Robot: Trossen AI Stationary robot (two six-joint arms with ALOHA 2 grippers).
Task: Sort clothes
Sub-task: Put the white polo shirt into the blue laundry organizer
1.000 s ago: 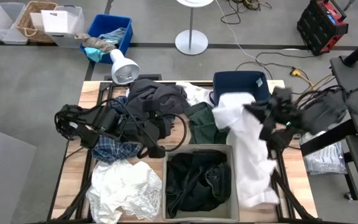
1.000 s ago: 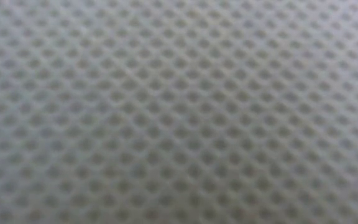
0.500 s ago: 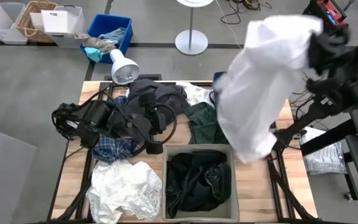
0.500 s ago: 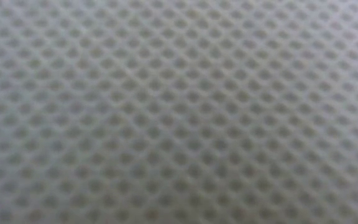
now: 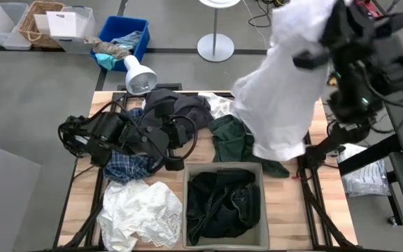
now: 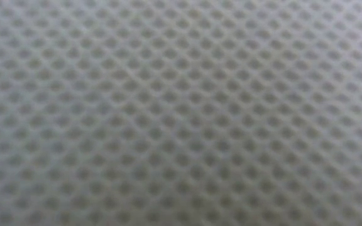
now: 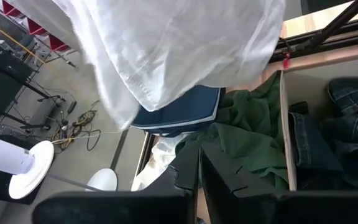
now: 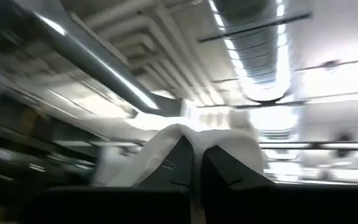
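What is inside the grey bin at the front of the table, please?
The grey bin holds a heap of dark garments, black or very dark denim by the left wrist view. They fill it, so the bin's floor and anything beneath them are hidden.

A grey floor [image 5: 33, 105] surrounds a wooden work table [image 5: 82, 203]. At the upper left of the overhead frame stand a wicker basket [image 5: 37, 21], clear plastic tubs [image 5: 2, 24] and a blue bin [image 5: 124, 38]. A white lamp head [image 5: 138, 75] sits at the table's far edge, with a round white stand base [image 5: 215, 47] behind it. Cables [image 5: 275, 17] trail across the floor beside a red-and-black toolbox [image 5: 362, 28] at upper right. The right wrist camera shows ceiling ducts [image 8: 253, 56] and bright light strips [image 8: 110, 81].
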